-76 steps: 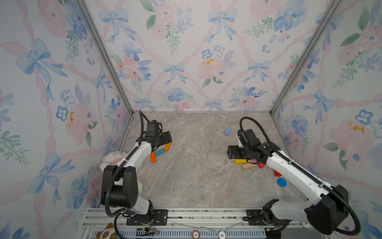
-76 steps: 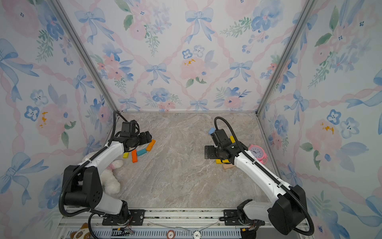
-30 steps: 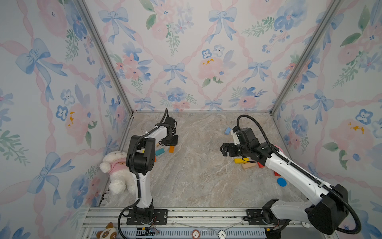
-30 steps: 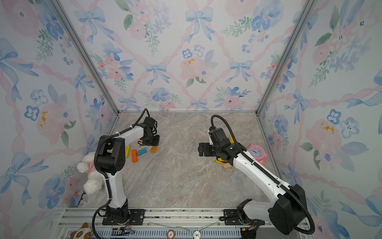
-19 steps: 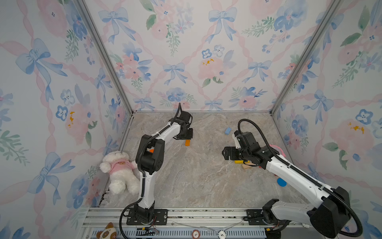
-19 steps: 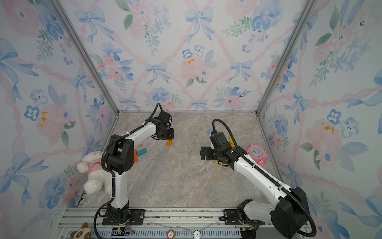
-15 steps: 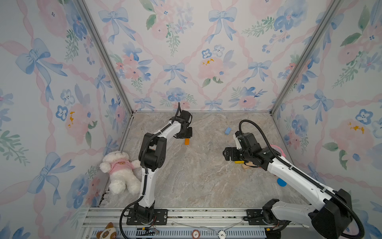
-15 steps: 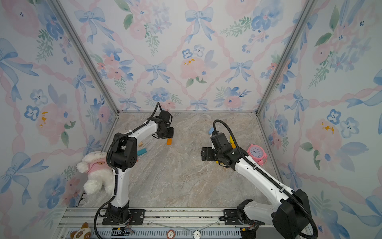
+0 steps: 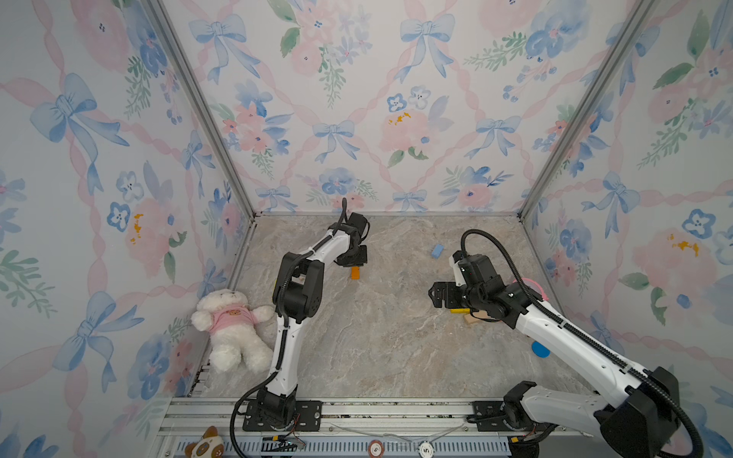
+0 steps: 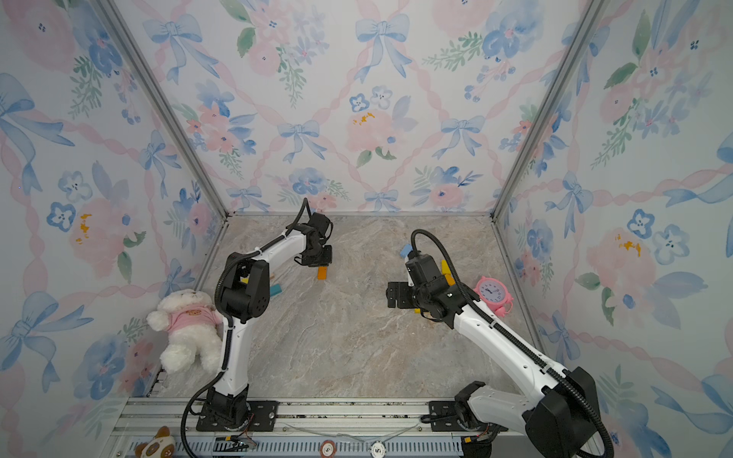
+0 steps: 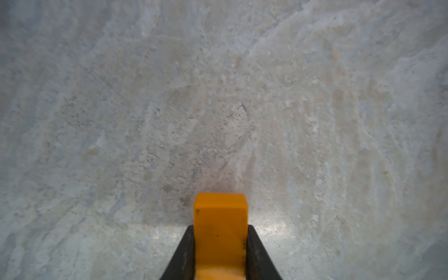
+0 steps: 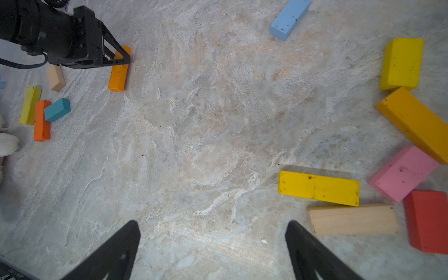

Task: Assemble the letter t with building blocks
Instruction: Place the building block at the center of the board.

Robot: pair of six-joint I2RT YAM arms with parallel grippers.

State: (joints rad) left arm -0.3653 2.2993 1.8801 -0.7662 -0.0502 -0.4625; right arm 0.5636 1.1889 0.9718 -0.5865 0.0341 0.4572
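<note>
Risk: left tool [image 9: 352, 262] pinched orange block [image 9: 355, 273] by one end, frame centre; might topple on release. Right tool [image 9: 435, 295] was spread, empty.

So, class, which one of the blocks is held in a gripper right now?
The orange block pinched in the shut left gripper; every other block lies loose, and the right gripper is open and empty.

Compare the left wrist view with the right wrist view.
Left wrist only: a close look at the end of the orange block pinched in the left gripper. Right wrist only: the open right gripper, light blue block, pink block, red block and teal block. Both: that orange block in the left gripper, and the marble tabletop.
</note>
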